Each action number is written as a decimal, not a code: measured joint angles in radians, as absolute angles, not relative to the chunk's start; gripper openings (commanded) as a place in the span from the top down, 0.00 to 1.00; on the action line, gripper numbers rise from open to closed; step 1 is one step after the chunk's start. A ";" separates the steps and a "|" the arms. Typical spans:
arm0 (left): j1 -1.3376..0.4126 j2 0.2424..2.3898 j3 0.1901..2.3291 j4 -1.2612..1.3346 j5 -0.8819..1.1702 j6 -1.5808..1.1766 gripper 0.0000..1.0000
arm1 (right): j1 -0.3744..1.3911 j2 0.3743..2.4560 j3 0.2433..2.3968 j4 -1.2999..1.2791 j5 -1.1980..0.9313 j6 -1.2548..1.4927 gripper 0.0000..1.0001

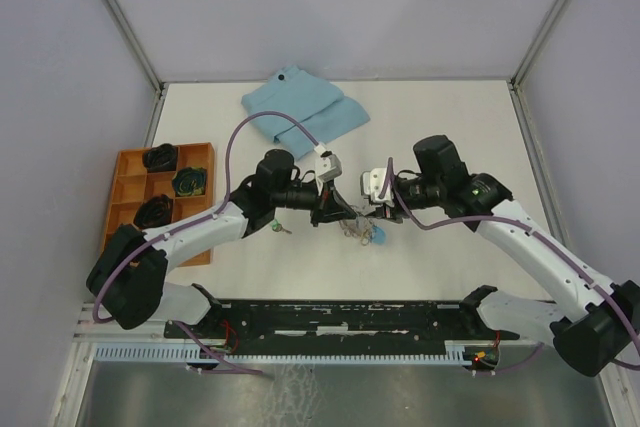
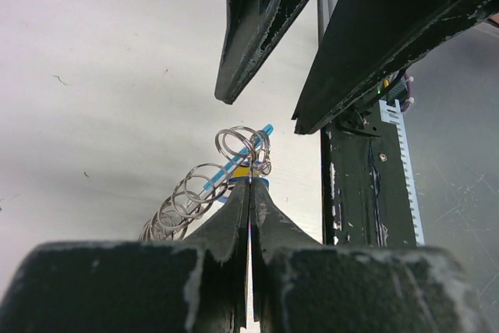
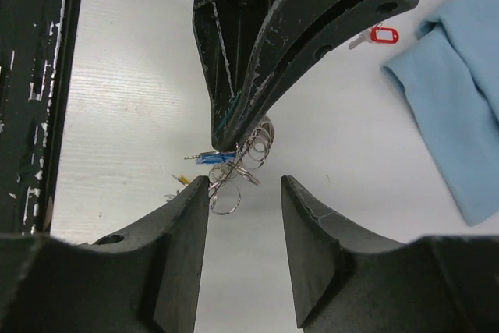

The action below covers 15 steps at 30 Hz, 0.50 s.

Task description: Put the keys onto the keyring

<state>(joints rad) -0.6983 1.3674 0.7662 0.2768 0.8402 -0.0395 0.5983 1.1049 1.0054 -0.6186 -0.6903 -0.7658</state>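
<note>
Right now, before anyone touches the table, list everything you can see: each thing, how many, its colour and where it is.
table: one, white, under everything.
cloth: one, light blue, folded, far side of the table.
tray: one, orange, left side, divided into compartments.
dark bundles: three, black, in tray compartments.
keyring: one, grey metal loops with blue and yellow, mid-table.
red-tagged key: one, silver, lying near the cloth.
blue tag: one, beside the keyring; attached or not, cannot tell.
green tag: one, beside the left arm; too small to make out more.
left gripper: one, black, shut on the keyring.
right gripper: one, black, open, facing the keyring.
</note>
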 measured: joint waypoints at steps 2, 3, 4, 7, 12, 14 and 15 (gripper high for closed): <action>-0.698 1.368 0.776 0.266 0.840 -0.032 0.97 | 0.598 1.116 1.034 -0.643 -0.688 -0.822 0.50; -0.698 1.367 0.780 0.263 0.841 -0.028 0.97 | 0.598 1.126 1.053 -0.662 -0.689 -0.853 0.50; -0.698 1.367 0.785 0.260 0.841 -0.025 0.97 | 0.598 1.139 1.071 -0.682 -0.690 -0.881 0.51; -0.698 1.367 0.791 0.250 0.841 -0.015 0.97 | 0.599 1.193 1.139 -0.756 -0.704 -0.976 0.55; -0.698 1.367 0.792 0.235 0.841 -0.012 0.97 | 0.600 1.254 1.171 -0.849 -0.719 -1.077 0.61; -0.698 1.367 0.792 0.232 0.841 -0.010 0.97 | 0.600 1.274 1.187 -0.884 -0.723 -1.101 0.63; -0.698 1.367 0.792 0.231 0.841 -0.010 0.97 | 0.600 1.285 1.196 -0.900 -0.726 -1.111 0.65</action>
<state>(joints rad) -0.6983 1.3674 0.7921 0.2310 0.8413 -0.0101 0.6003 1.2854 1.1957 -0.8997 -0.7258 -1.1107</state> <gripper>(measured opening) 0.033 0.387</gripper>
